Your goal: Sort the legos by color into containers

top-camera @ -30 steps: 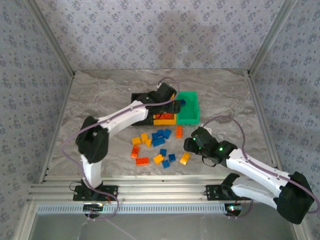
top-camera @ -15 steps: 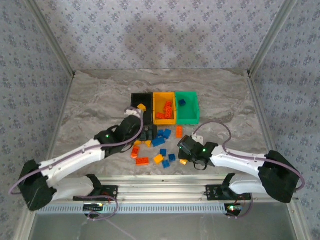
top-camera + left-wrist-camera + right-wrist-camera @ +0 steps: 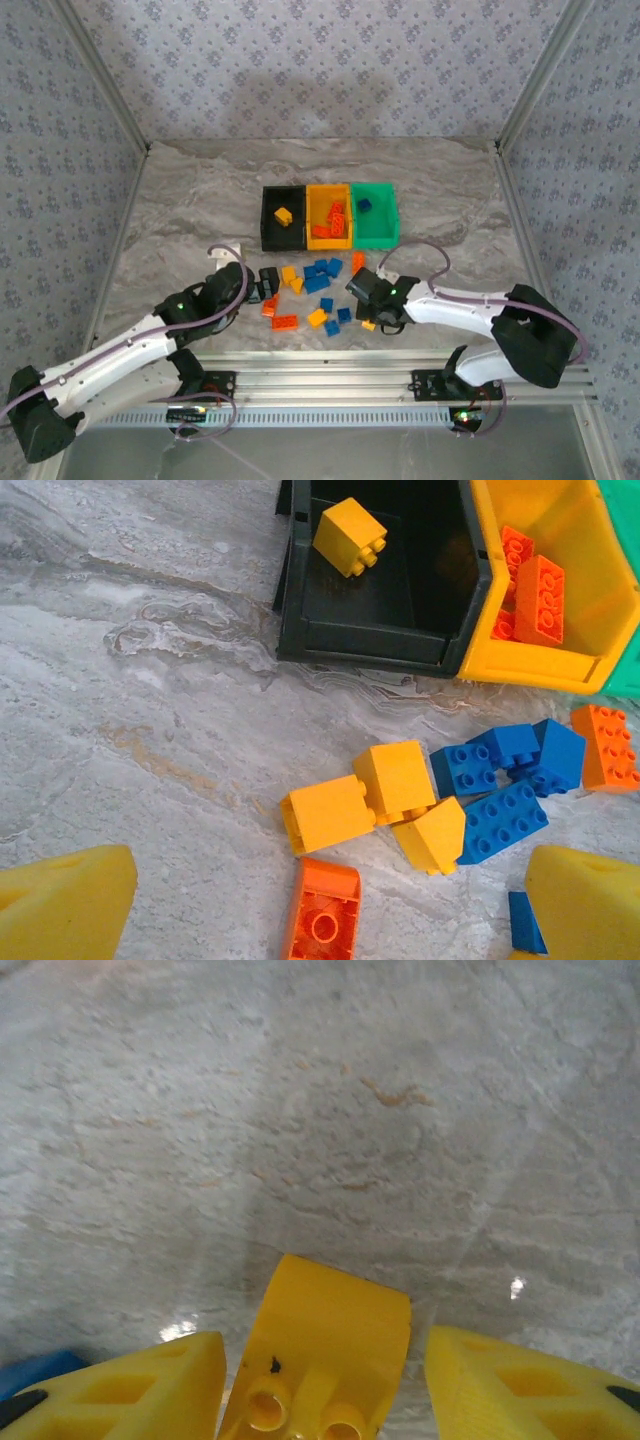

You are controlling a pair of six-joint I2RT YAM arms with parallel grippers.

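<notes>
Holding: blk bin (image 3: 272, 239) yel brick (image 3: 284, 215) | yel bin (image 3: 328, 244) reds (image 3: 334, 220) | grn bin (image 3: 379, 237) blue (image 3: 364, 206)

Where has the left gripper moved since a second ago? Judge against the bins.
Yes. The left gripper withdrew from above the bins toward the near edge, now short of them.

- Site: I log this as a robotics lab test cell.
- Walls (image 3: 320, 70), 9 round to 3 o'clock: patterned backdrop panels closing in the cell.
- Frame posts (image 3: 102, 70), 10 and 2 o'clock: bare aluminium profile.
- Tabletop (image 3: 180, 200), centre: marble-look sheet.
- Mounting rail (image 3: 320, 378), 6 o'clock: slotted aluminium; arm bases (image 3: 190, 385) bolted on, cables trailing.
</notes>
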